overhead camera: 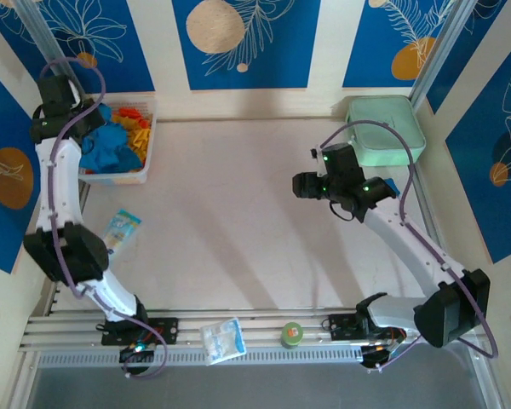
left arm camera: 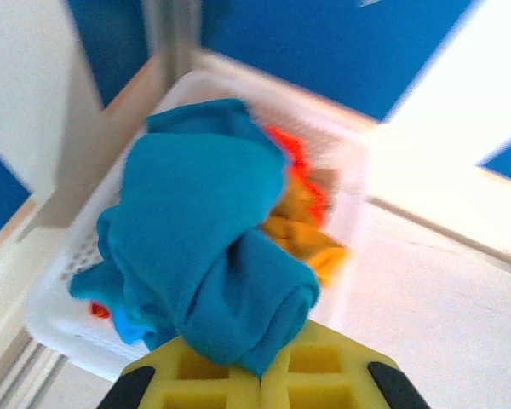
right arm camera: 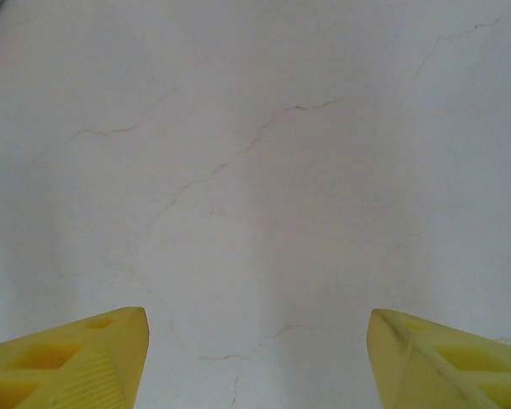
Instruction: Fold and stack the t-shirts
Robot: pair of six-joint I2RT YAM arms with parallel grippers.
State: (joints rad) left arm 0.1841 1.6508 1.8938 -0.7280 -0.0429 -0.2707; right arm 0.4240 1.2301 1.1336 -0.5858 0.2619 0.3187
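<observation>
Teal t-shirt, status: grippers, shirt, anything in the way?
Left gripper shut on teal t-shirt, bunched over white basket. Right gripper open above table. Orange cloth beside shirt in basket; clear packet on table.

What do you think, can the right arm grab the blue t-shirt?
Probably not right now. The blue t-shirt is at the white basket in the far left corner, pinched in the left gripper, and the right gripper hangs open over the table, well off to the right.
</observation>
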